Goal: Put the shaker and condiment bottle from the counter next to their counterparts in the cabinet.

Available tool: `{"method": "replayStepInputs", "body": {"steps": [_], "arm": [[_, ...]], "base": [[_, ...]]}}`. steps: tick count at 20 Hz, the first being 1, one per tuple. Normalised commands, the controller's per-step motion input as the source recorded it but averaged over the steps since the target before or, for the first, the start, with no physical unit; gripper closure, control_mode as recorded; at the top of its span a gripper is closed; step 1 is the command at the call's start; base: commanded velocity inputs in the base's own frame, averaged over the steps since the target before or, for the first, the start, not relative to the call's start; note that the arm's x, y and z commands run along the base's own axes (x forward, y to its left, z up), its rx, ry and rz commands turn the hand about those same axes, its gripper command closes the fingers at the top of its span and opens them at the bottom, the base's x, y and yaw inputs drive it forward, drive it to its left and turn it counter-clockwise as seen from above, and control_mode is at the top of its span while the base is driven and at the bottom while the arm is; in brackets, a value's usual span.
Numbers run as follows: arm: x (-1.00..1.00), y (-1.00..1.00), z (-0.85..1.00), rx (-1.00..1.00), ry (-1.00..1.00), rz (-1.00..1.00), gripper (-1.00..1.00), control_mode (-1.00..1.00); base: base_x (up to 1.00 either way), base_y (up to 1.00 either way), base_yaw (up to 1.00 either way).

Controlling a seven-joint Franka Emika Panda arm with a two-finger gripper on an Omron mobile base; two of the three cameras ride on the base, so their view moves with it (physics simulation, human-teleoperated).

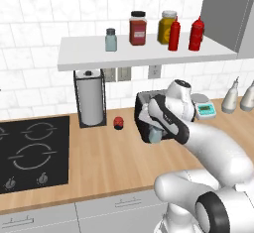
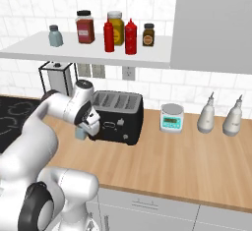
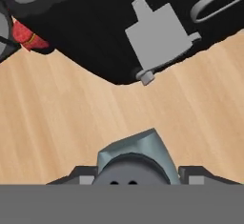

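A: What did the arm look like?
B: Glossy white, with rounded, bulging shells and dark grey to black bands at the joints.
A: And the gripper?
B: It had a white hand with black trim and two small dark fingertips.

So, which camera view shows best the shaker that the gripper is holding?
The hand view: the shaker sits close between the gripper's fingertips, dark cap facing the camera. In the left base view and the right base view just a small pale part peeks out beside the hand.
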Motion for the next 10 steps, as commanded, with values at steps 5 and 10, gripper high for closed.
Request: {"method": "replayStepInputs", "body": {"steps": [5, 10], "arm": [[0.00, 0.00, 1.00, 0.04, 0.00, 0.00, 1.00, -1.00], [-0.02, 0.03, 0.25, 0.03, 0.00, 0.00, 1.00, -1.00]], "base": [[0.00, 0.00, 0.00], [0.00, 0.00, 0.00]]}}
